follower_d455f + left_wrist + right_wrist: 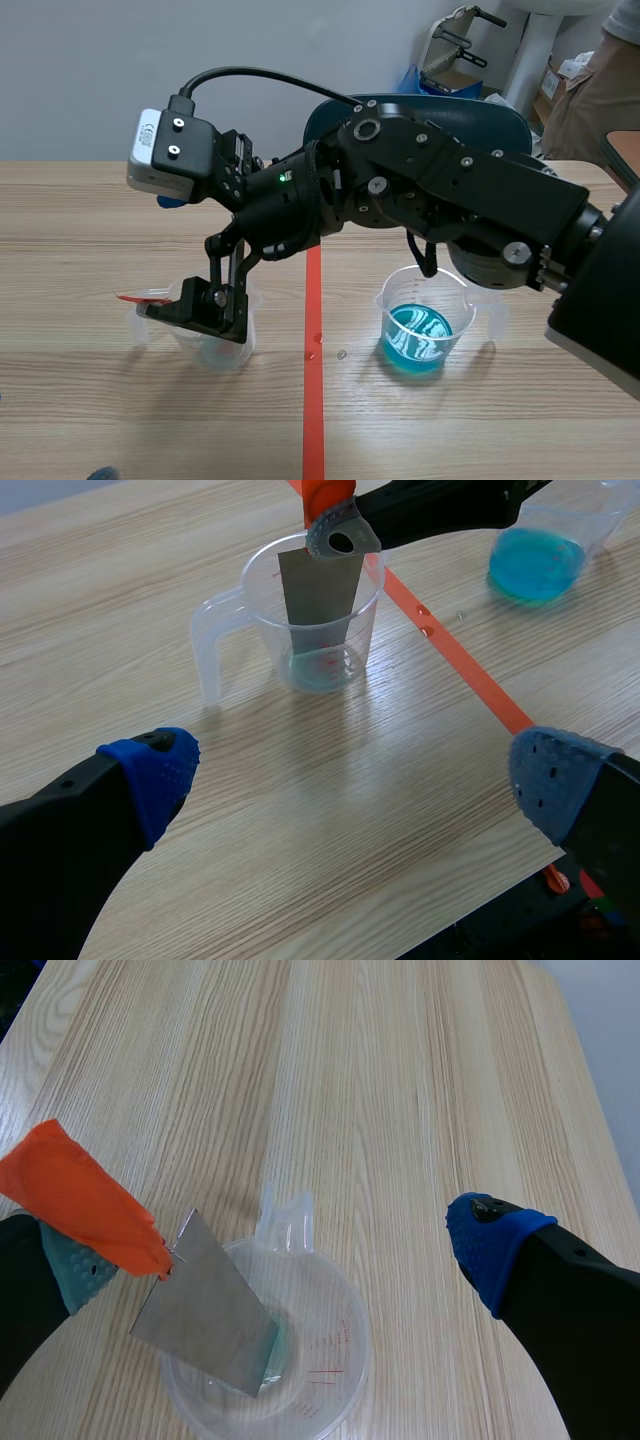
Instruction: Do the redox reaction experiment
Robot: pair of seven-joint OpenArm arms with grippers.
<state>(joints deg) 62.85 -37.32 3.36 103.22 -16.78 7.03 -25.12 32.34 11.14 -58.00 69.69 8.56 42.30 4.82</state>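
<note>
Your right gripper (287,1255) gapes wide over the lower-left clear beaker (228,352), grey metal plate (205,1315) leaning inside it; your left gripper (355,778) gapes wide too.

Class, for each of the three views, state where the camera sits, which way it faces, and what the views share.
Scene view: between the arms, facing across the table; the right arm crosses it.
Left wrist view: on the left arm, looking forward-down past the open left end effector at the clear cup.
Right wrist view: above that cup, looking down past the open right end effector.
Shared: all show the cup holding the metal sheet.
</note>
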